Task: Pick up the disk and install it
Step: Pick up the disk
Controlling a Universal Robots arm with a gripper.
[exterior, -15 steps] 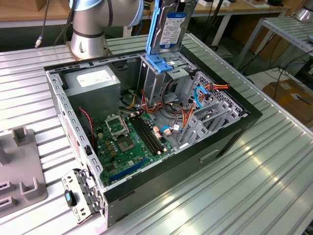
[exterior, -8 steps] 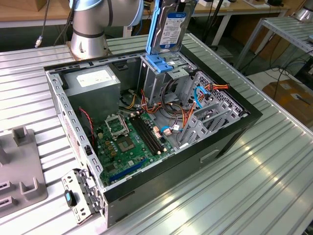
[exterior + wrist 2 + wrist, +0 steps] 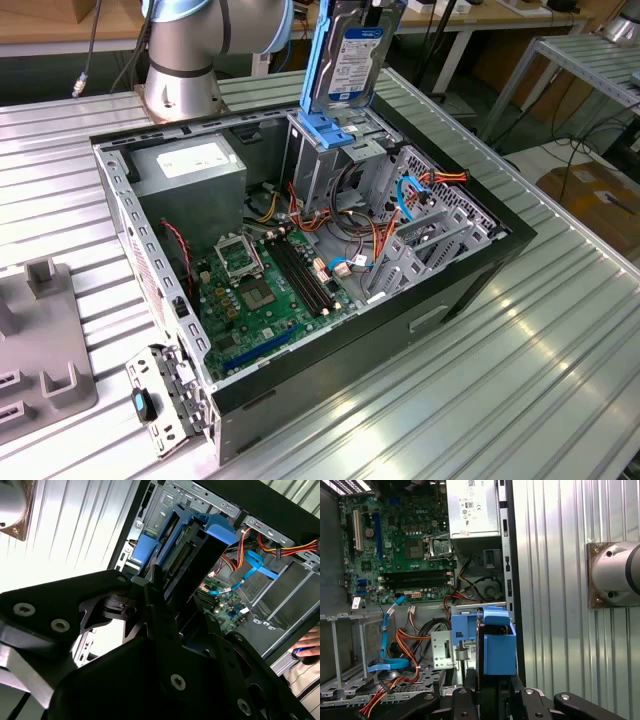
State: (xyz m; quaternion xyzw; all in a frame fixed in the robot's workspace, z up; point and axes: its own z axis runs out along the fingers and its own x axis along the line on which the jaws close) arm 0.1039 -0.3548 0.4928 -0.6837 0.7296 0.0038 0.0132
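The disk (image 3: 352, 60), a silver drive with a white-and-blue label in a blue carrier frame, hangs upright over the open computer case (image 3: 480, 270). Its lower blue end sits right at the top of the metal drive cage (image 3: 320, 165); I cannot tell whether it has entered the cage. In both wrist views my black gripper (image 3: 492, 695) is shut on the disk (image 3: 495, 642), one finger on each flat side. In the second wrist view the disk (image 3: 197, 550) sticks out from the gripper (image 3: 167, 597) towards the cage.
Inside the case lie the motherboard (image 3: 265, 290), a grey power supply (image 3: 190, 165) and loose orange and blue cables (image 3: 410, 195). The arm's base (image 3: 185, 60) stands behind the case. A grey fixture (image 3: 40, 340) sits at the exterior view's left. A person's hand (image 3: 305, 647) rests beyond the case.
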